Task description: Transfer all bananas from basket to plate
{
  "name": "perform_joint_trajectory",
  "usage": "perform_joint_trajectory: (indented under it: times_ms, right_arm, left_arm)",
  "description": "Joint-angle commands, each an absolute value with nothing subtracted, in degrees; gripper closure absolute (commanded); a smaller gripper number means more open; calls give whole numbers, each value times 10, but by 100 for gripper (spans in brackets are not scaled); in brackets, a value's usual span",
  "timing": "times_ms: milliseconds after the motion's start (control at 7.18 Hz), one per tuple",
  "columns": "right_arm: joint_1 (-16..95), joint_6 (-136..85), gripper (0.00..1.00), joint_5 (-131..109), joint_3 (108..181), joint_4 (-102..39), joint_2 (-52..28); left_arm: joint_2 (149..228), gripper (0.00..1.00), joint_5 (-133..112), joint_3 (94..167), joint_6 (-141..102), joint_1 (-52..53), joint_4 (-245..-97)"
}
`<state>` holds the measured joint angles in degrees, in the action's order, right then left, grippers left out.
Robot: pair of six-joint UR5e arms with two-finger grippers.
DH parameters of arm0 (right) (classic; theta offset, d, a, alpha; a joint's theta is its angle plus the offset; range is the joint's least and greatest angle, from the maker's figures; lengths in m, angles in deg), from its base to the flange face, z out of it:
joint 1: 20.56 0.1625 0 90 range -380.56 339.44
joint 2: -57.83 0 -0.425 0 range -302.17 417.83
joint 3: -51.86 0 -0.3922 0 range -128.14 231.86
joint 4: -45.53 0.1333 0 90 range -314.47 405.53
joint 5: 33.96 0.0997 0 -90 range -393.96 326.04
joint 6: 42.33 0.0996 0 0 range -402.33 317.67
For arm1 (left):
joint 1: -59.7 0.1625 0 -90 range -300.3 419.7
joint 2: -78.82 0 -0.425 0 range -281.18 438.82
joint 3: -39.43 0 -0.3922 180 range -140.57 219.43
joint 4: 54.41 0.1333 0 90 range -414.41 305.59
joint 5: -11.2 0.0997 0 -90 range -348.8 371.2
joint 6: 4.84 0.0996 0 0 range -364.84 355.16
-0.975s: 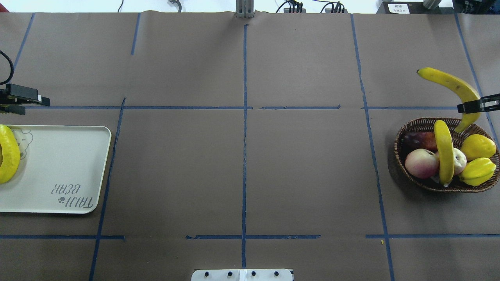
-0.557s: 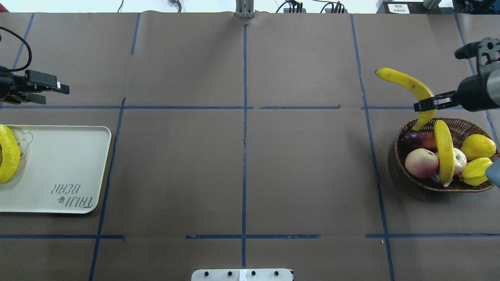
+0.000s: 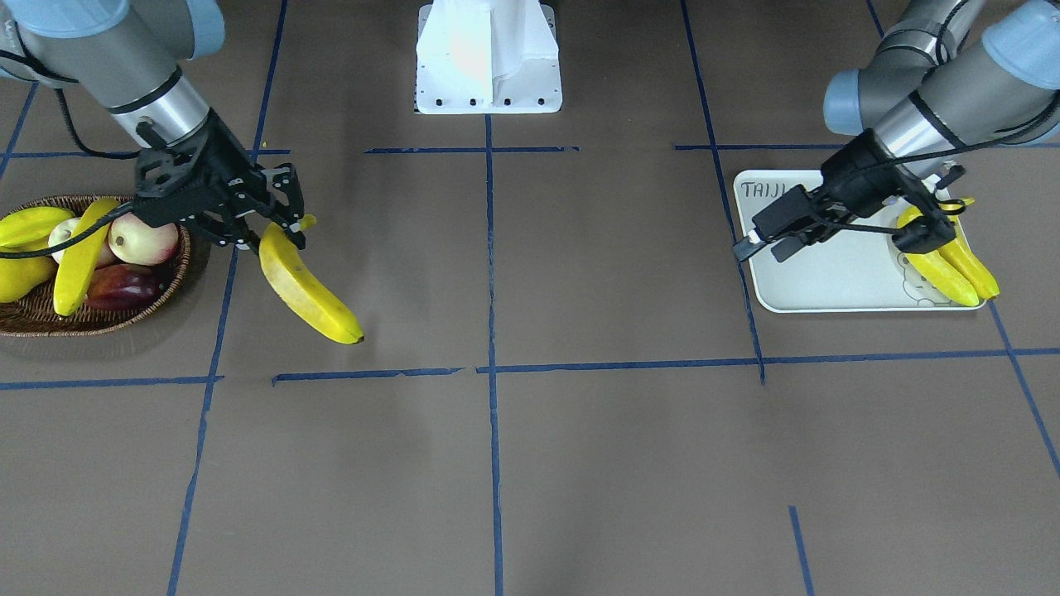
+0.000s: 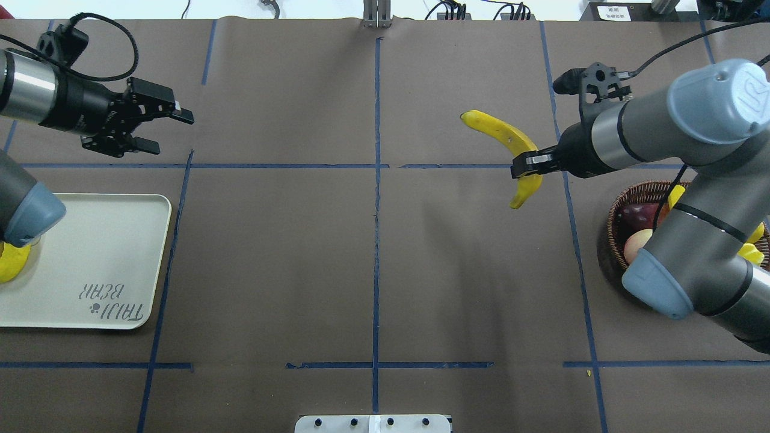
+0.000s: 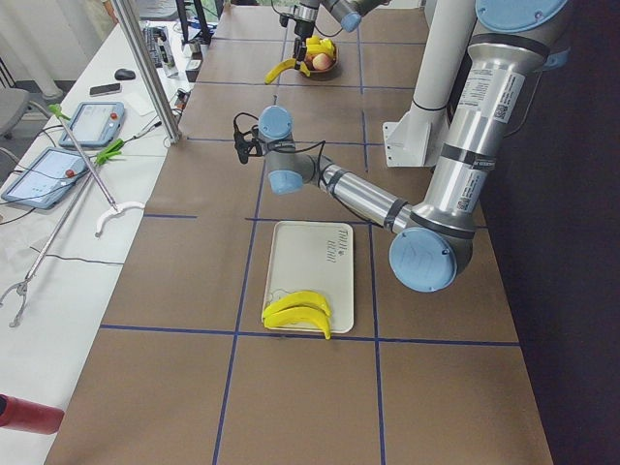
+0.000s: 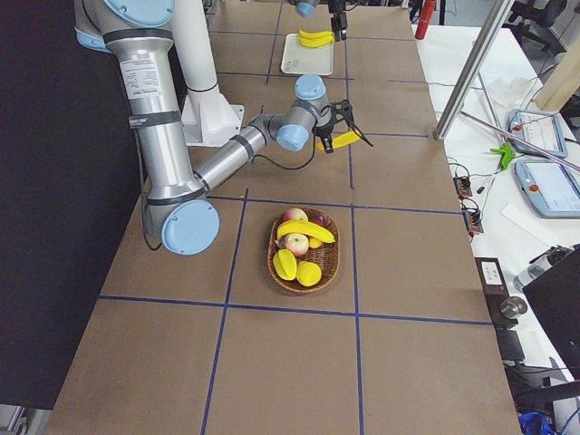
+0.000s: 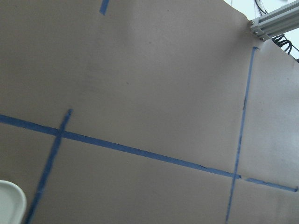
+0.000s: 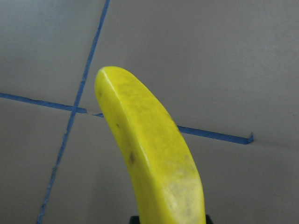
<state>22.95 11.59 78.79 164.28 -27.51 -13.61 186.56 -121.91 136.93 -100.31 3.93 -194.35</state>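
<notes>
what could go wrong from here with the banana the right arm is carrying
1. The right pincer grips the banana near one end, so the long free part could swing or slip out over the table.
2. The left pincer is open and well apart; a mistimed handover might drop it short of the plate.

banana (image 4: 499, 130): yellow | basket (image 3: 41, 321): brown woven | plate (image 4: 90, 252): white, grey lettering | table (image 4: 271, 270): brown, blue grid

Raised banana (image 4: 499, 133) in air, clear of wicker basket (image 3: 33, 323); second banana (image 3: 76, 252) lying in basket; two bananas (image 3: 944, 269) on white plate (image 3: 828, 277).
</notes>
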Motion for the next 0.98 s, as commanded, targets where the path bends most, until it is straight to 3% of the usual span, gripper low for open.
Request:
perform_joint_trajectory:
  times_ms: [0,418,836]
  right_arm:
    - [159,139,100,695,1644,-322,-79]
    - [77,164,100,588,1641,-374,-8]
    - [40,233,100,546,1623,-406,54]
  left_arm:
    - [1929,0,-1216,1362,-1140,68,-1939]
    - [2020,0,-1200,1355,-1222,100,-1822]
    - [2052,0,-1070,1355,-1286,185,-1815]
